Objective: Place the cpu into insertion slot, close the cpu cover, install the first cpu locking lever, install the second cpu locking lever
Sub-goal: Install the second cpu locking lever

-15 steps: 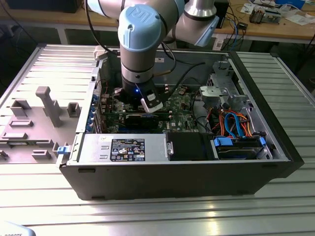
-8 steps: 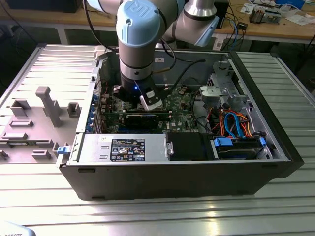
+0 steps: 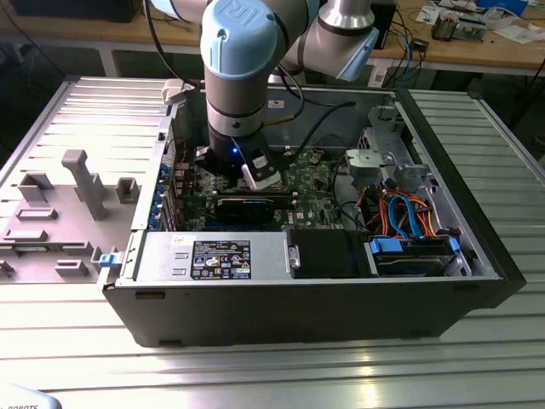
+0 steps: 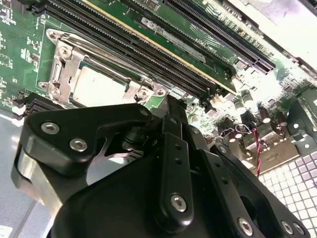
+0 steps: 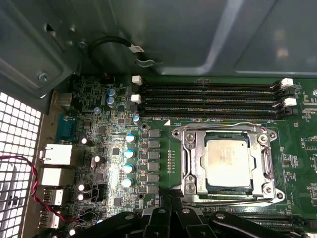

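So we are seeing the cpu [image 5: 227,163] sitting flat in the insertion slot [image 5: 195,173], with the cpu cover [image 5: 267,166] lying down around it. We are judging the lever steps as in hand. The gripper [image 5: 171,210] is hovering just beside the socket; its jaws are shut on nothing. Hooking a thin lever calls for fine alignment near the memory slots [image 5: 208,99].

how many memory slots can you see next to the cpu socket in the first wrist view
4, all empty, running parallel in one bank between the chassis wall and the insertion slot, where the cpu sits under the cpu cover. Others may be hidden.
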Robot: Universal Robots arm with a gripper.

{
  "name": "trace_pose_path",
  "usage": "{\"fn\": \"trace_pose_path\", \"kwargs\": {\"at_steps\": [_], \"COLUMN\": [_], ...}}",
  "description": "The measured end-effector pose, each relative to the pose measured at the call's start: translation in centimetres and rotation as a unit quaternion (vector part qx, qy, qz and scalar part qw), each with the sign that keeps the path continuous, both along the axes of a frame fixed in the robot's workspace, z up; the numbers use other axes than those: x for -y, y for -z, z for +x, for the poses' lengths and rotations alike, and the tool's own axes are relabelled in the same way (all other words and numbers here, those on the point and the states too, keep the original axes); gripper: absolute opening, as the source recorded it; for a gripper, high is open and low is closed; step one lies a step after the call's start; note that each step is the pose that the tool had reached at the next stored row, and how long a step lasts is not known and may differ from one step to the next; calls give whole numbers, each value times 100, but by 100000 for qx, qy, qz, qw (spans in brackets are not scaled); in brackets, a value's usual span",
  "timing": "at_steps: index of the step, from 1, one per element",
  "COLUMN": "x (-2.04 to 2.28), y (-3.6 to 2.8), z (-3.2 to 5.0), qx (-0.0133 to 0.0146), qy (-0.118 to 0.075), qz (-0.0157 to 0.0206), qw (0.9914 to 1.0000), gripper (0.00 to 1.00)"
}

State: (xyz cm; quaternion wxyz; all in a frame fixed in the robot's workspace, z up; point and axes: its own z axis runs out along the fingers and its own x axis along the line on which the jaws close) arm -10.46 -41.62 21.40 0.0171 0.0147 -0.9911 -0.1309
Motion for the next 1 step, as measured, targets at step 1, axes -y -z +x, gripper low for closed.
{"fn": "trace_pose_path", "kwargs": {"at_steps": [1], "x": [0], "y": [-1], "z": [0], "qx": [0], "qy": [1], "qz": [-1], "qw": [100000], "gripper": [11]}}
